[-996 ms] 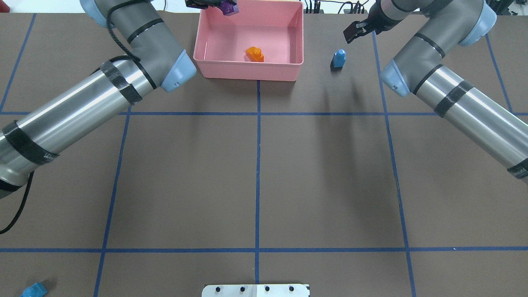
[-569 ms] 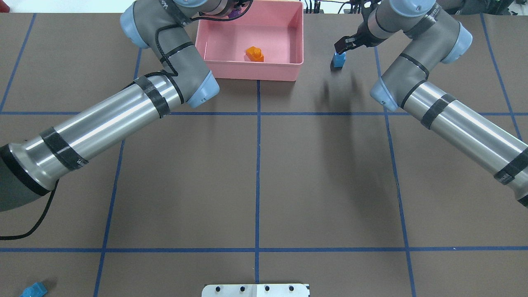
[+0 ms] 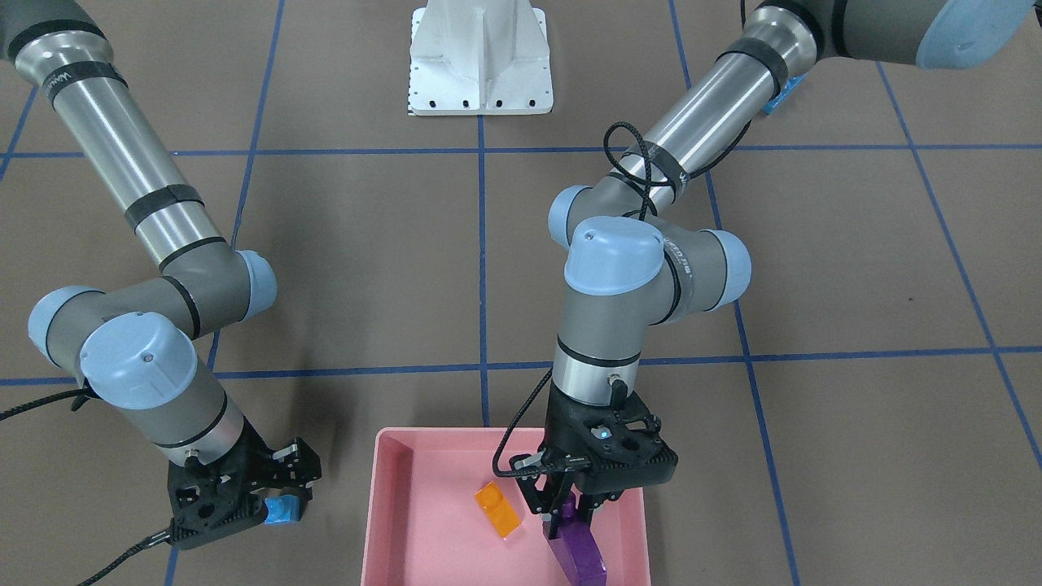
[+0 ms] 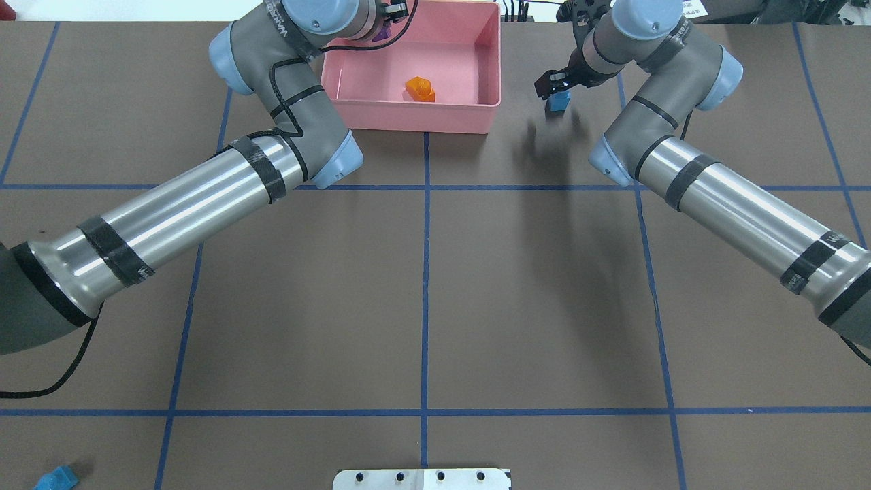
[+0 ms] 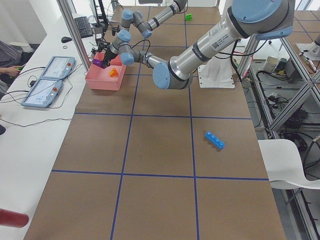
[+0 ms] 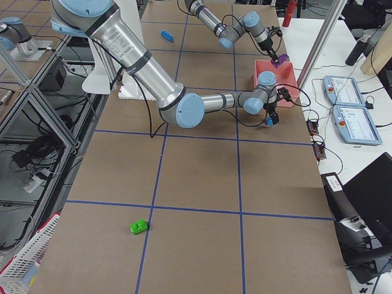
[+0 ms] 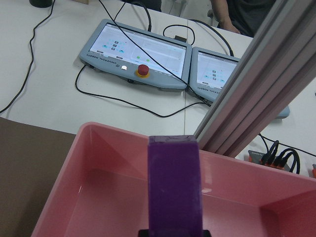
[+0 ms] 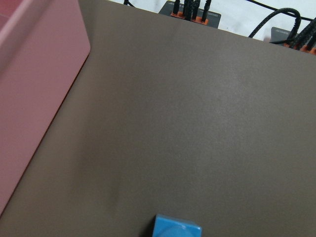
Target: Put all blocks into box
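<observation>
Brown, blue-taped table (image 4: 544, 306) bears the pink box (image 4: 415, 117).

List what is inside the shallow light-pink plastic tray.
An orange studded plastic brick lies in the tray. A long purple brick, clamped in the left gripper, hangs inside. The front view cuts off the brick's lower end, so contact with the floor cannot be seen.

The left gripper (image 3: 568, 518) points down at a slant, clamped on a long purple plastic brick (image 3: 580, 555). The right gripper (image 3: 277, 498) also hangs downward, low; its jaws' spread is unclear.
</observation>
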Robot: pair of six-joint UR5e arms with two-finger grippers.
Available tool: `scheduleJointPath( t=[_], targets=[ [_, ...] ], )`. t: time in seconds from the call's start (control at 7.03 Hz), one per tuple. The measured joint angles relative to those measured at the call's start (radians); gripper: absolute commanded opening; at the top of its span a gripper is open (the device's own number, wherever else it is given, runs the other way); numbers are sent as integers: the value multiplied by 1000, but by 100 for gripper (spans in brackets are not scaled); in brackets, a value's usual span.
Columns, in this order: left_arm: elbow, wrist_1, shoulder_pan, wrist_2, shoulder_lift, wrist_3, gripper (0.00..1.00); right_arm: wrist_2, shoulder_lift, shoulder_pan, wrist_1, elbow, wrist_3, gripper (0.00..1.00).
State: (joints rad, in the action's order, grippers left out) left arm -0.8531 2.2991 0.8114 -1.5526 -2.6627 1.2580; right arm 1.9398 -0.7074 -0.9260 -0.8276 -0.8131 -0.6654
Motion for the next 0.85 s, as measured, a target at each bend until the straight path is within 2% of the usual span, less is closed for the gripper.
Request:
scheduleJointPath(
  t=[0.14,0.28,0.43,0.57,0.71,0.85],
  targets=[
    [2,0,-2,1,-1,0,99,-4,18,5,6,29,-1,99],
    [2,0,-4,1,-1,0,100,-14,26,11,8,45,-1,97],
    [2,0,-6,1,-2,-3,100,-23,29,16,8,61,-1,91],
    [0,1,-9,0,-3,-4,100,-27,29,18,8,71,-1,66],
    [-5,1,-10,0,-3,-6,100,-31,30,18,8,76,-1,26],
    [-17,2,-9,-1,-3,-6,100,-33,31,18,8,78,-10,0]
  ],
)
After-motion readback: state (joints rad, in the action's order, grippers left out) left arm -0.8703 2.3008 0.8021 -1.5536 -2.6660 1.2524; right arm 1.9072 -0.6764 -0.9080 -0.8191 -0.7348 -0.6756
